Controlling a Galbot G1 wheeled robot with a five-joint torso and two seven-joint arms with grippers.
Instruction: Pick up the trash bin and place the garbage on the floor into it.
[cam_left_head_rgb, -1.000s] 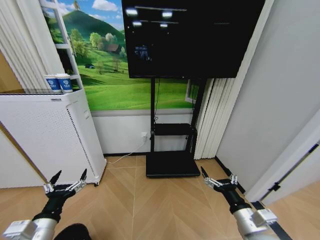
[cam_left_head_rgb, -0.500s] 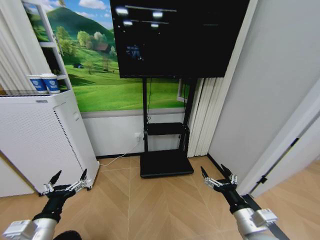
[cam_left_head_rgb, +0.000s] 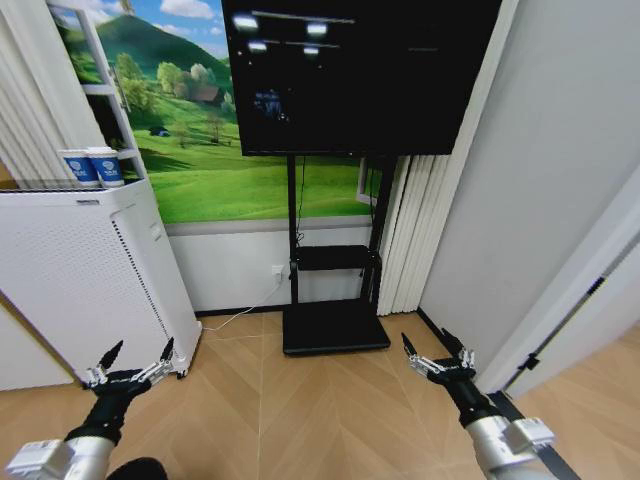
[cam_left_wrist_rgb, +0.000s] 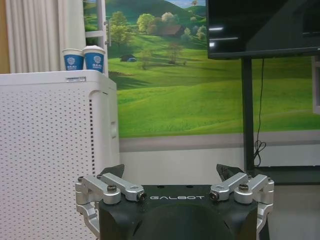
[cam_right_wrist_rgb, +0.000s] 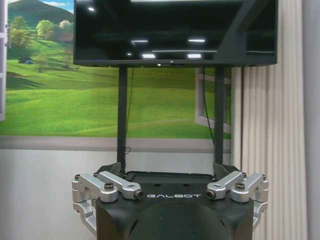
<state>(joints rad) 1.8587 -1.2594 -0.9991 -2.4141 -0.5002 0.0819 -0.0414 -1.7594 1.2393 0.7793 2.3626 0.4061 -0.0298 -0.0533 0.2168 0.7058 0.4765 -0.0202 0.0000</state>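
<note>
The trash bin and the garbage are out of view. My left gripper (cam_left_head_rgb: 138, 352) hangs open low on the left, above the wooden floor and just in front of the white cabinet's corner. My right gripper (cam_left_head_rgb: 427, 347) is open low on the right, near the grey wall. The left gripper (cam_left_wrist_rgb: 170, 174) faces the cabinet and the landscape wall. In its own wrist view the right gripper (cam_right_wrist_rgb: 167, 171) faces the screen stand with nothing between its fingers. A dark rounded shape (cam_left_head_rgb: 135, 468) sits at the bottom edge by my left arm; I cannot tell what it is.
A white perforated cabinet (cam_left_head_rgb: 80, 270) stands at the left with two blue-and-white paper cups (cam_left_head_rgb: 92, 167) on top. A large black screen (cam_left_head_rgb: 360, 75) on a black stand (cam_left_head_rgb: 335, 328) is straight ahead. A grey wall and door frame (cam_left_head_rgb: 560, 300) close the right side.
The whole picture has shifted left and then a touch back, so the camera has turned. Both arms hold the same pose, grippers open.
</note>
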